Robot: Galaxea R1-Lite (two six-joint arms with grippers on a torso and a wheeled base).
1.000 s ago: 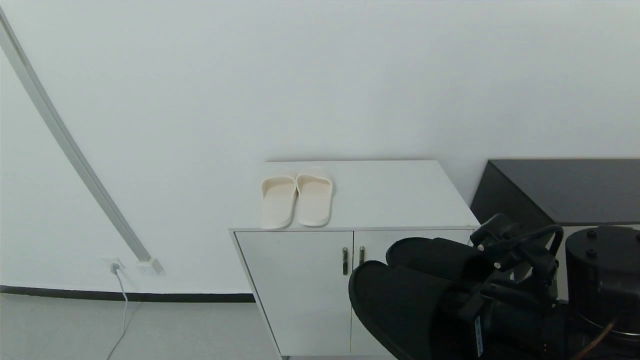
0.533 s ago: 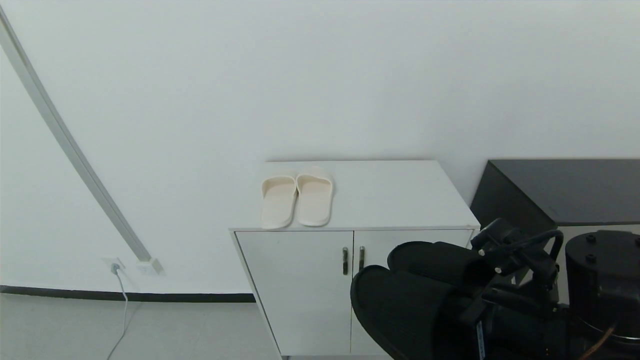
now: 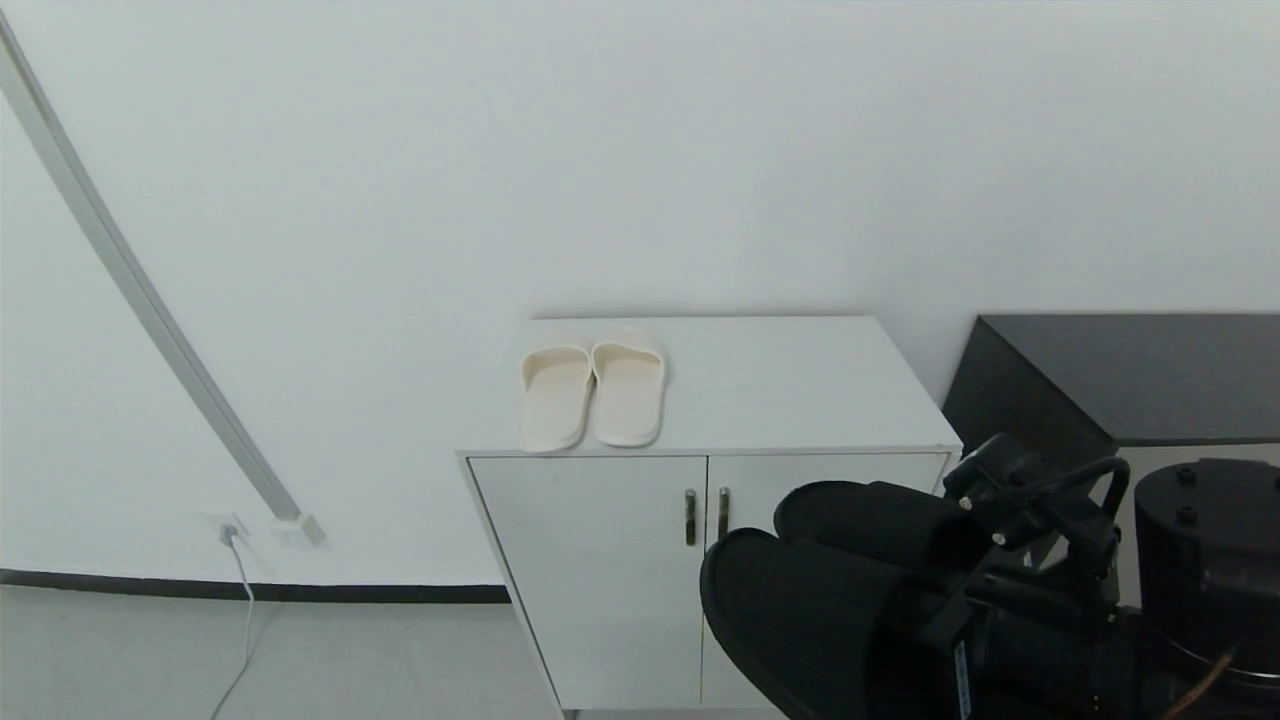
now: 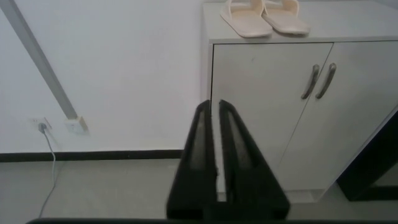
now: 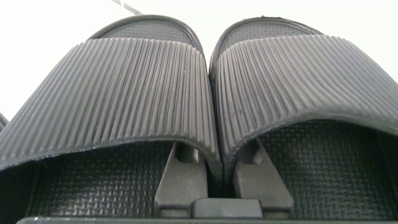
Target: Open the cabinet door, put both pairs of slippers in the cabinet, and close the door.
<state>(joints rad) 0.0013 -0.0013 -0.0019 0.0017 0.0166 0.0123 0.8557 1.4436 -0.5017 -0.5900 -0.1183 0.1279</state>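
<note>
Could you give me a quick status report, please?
Right gripper shut on ribbed black slipper pair. Left gripper shut, empty. Cream slipper pair atop white cabinet; doors closed.

White wall [image 3: 640, 150] ahead of me w/ a grey cable duct [image 3: 140, 290] slanting down to a small white box [image 3: 300, 532]. Socket [image 3: 228, 527] just beside it, plugged cable [image 3: 245, 610] dropping to grey floor [image 3: 150, 660]. Black skirting [image 3: 250, 592]. Dark counter [image 3: 1130, 375] on my right.

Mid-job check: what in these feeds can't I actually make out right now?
1. Inside of the cabinet: hidden behind both shut doors, in the head and left wrist views.
2. Lower part of the right-hand door: in the head view, covered by the black slippers.
3. Right gripper: in the right wrist view, its tips are buried under the slipper straps.
</note>
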